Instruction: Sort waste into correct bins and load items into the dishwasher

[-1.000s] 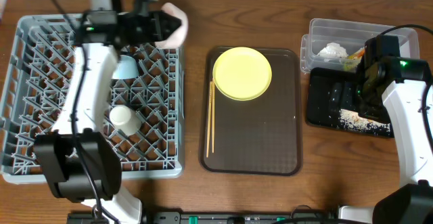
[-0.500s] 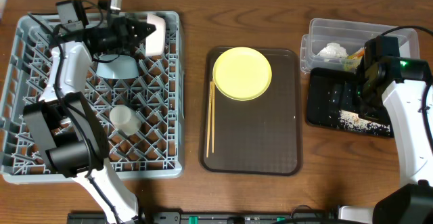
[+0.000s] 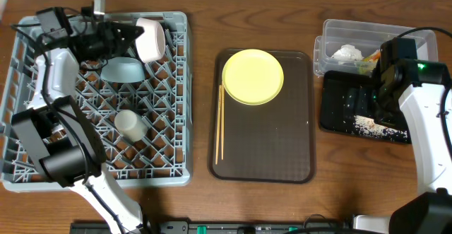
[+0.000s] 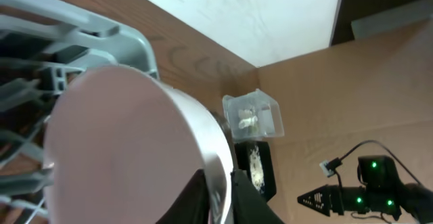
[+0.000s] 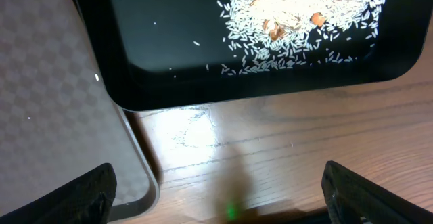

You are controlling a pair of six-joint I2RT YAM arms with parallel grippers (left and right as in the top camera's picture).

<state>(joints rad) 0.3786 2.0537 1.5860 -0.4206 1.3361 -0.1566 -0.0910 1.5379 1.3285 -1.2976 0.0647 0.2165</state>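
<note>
Nearest the robot, inside the large square grey plastic dish rack (image 3: 185, 121), a small white cup (image 3: 129, 123) lies among the pegs near the middle. To its right, on the brown rectangular serving tray (image 3: 282, 149), thin wooden chopsticks (image 3: 219, 124) lie side by side along the left edge. Further right, the flat black rectangular tray (image 3: 339, 107) holds loose whitish rice-like scraps (image 3: 371, 125) in its near part, with a few orange bits among them. The right pincer (image 5: 216, 183) hovers over the near rim of this black tray and the bare wooden tabletop (image 3: 201, 22), jaws wide, nothing between them. Farther back, a round yellow plate (image 3: 253, 76) sits flat on the far half of the brown tray, just beside the chopstick tips. In the rack's far part, a light blue bowl (image 3: 121, 69) rests among the pegs. Just beyond it, a pinkish-white bowl (image 3: 150, 39) stands on edge near the rack's far wall. The left pincer (image 4: 223, 200) has one finger on each side of that bowl's rim, jaws narrow; cannot tell whether they press on it. At the far right, a clear plastic rectangular tub (image 3: 409, 36) touches the black tray's far end and holds a crumpled white tissue (image 3: 347, 52) and a green-and-orange snack wrapper (image 3: 367, 66), partly hidden by the right arm.
</note>
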